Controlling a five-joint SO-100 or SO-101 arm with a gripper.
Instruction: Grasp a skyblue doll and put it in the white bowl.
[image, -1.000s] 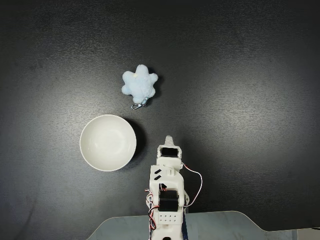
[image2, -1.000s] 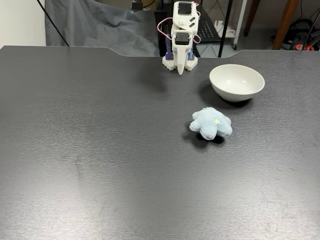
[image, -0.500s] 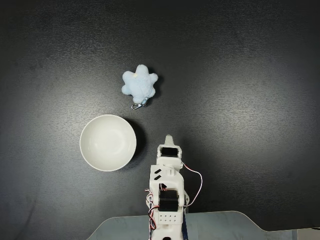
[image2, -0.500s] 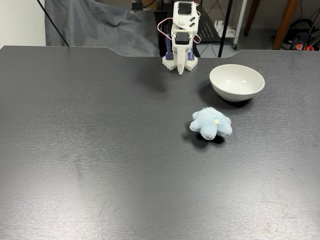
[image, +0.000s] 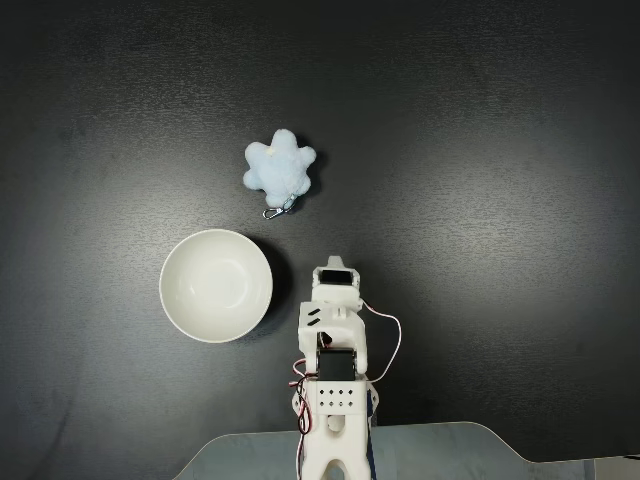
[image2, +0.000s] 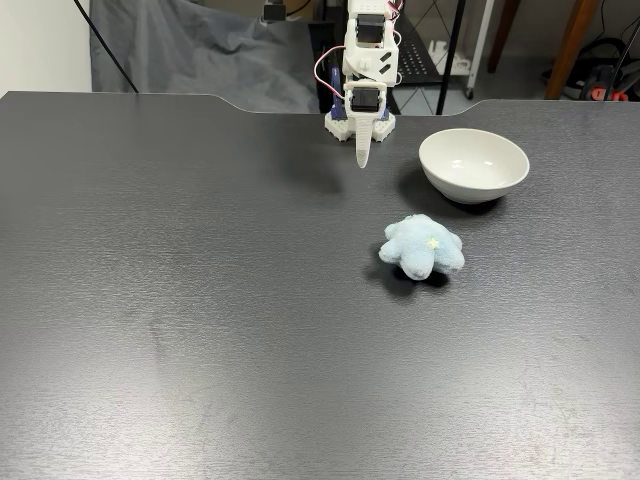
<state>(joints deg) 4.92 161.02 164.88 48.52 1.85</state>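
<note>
Now | fingers (image2: 364, 160) pressed together, holding nothing, pointing down above tabletop (image2: 200, 300) | skyblue doll (image2: 422, 246) lies well ahead of fingertips | white bowl (image2: 473, 165) beside them, apart.

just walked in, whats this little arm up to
Nothing is being handled yet. The small white arm sits near its base at the table edge, its gripper pointing down and holding nothing. The skyblue doll lies on the dark table, apart from the white bowl, which is empty. The job of getting the plush into the bowl is not yet done.
</note>
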